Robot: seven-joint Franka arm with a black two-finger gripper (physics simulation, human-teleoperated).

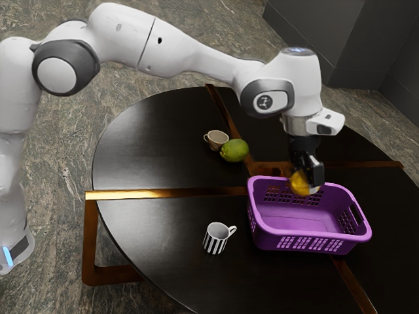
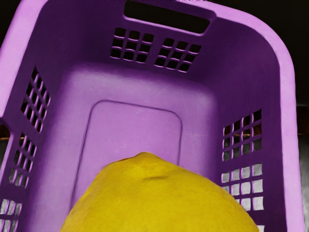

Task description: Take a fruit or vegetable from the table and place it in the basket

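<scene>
In the exterior view my gripper [image 1: 308,178] is over the far side of the purple basket [image 1: 302,234], shut on a yellow fruit that looks like a lemon [image 1: 300,184]. The wrist view has the lemon [image 2: 159,198] large at its lower edge, above the basket's bare inner floor [image 2: 133,128]. A green fruit [image 1: 234,150] lies on the table beside a small cup.
The dark round table [image 1: 150,157] carries a light cup [image 1: 217,139] touching or close to the green fruit. A black-and-white striped mug [image 1: 215,238] stands off the basket's side, toward the exterior view's left.
</scene>
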